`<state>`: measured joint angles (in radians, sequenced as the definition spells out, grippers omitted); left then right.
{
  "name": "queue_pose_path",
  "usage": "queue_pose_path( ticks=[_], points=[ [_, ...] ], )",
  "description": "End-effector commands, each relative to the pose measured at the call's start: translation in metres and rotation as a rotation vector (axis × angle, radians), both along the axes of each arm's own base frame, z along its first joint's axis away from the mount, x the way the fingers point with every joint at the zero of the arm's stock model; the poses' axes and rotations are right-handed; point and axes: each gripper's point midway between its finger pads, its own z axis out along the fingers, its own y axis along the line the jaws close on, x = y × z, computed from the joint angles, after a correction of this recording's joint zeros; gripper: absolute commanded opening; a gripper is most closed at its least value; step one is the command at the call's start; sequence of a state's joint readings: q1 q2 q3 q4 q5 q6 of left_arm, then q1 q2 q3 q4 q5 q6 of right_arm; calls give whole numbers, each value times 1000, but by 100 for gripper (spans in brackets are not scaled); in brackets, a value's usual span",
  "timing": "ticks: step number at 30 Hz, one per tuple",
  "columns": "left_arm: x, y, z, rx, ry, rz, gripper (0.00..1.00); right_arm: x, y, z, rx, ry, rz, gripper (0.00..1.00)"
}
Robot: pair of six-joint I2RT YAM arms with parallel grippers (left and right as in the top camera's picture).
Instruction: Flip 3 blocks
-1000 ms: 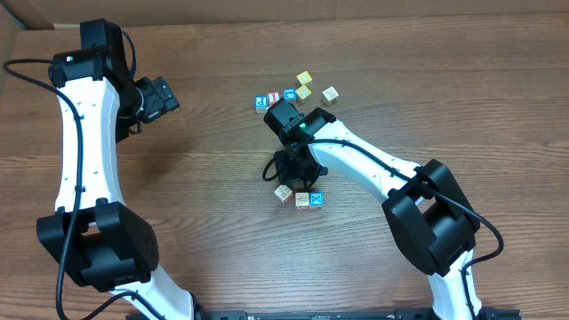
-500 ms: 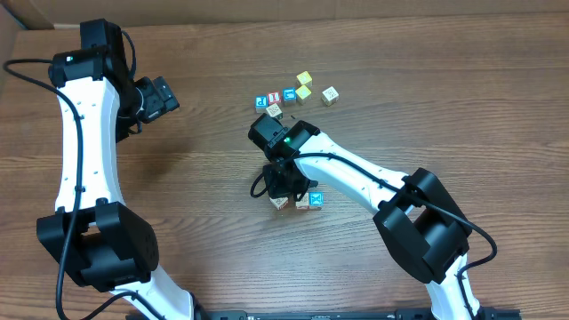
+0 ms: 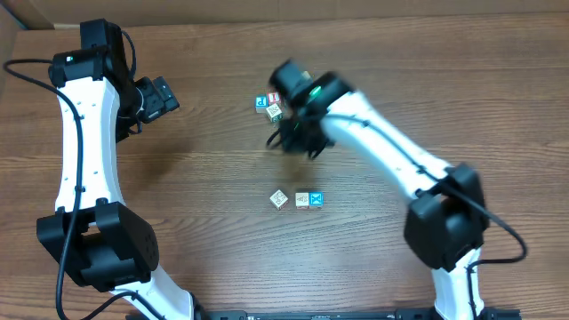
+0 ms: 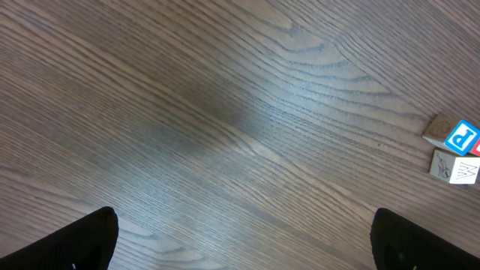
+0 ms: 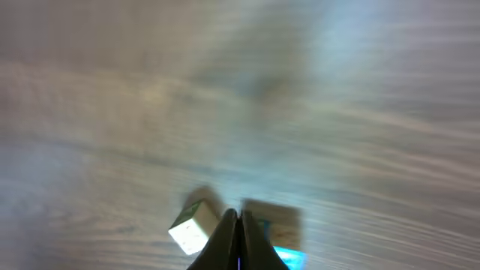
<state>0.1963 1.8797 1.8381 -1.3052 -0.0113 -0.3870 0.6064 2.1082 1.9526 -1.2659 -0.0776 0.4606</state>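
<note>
Right gripper (image 3: 293, 142), pinched shut and empty, hangs near the blocks (image 3: 302, 199), a row clear of its tips. Left gripper (image 3: 160, 96) gapes wide, well apart from them. Best press one block's upper edge, tipping it without shoving neighbours.

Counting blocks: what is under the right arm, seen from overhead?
The right arm covers the table beside the blue P block; anything beneath is hidden. The three-block row lies uncovered.

blue p cube (image 4: 463, 139), wood tbl (image 4: 187, 112)
</note>
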Motion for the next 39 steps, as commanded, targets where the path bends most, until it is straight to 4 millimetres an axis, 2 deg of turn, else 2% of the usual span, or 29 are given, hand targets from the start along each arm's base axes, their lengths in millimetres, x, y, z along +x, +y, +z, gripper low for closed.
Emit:
queue_pose_path(
  ticks=[1,6,7,8,9,11,12,14,19,25,30,39],
  points=[
    [6,-2,4,-1,-17,-6,100,40,-60,46,18,-99,-132,4],
    [5,-2,4,-1,-17,-6,100,59,-162,40,-59,-40,-350,16],
    [6,-2,4,-1,-17,-6,100,61,-183,39,-76,-29,-396,24],
    [5,-2,4,-1,-17,-6,100,62,-202,39,-87,-20,-437,34],
    [5,-2,4,-1,-17,-6,100,61,-220,38,-92,-7,-478,57],
    [5,-2,4,-1,-17,-6,100,60,-248,37,-98,12,-544,93],
    [6,-2,4,-1,-17,-6,100,58,-265,37,-101,24,-582,100],
    [5,-2,4,-1,-17,-6,100,57,-291,37,-101,30,-644,100],
    [6,-2,4,-1,-17,-6,100,62,-340,38,-91,-4,-758,100],
    [6,-2,4,-1,-17,-6,100,65,-375,40,-84,-38,-837,100],
    [6,-2,4,-1,-17,-6,100,65,-387,41,-82,-53,-864,100],
    [5,-2,4,-1,-17,-6,100,65,-387,41,-82,-53,-865,100]
  ],
)
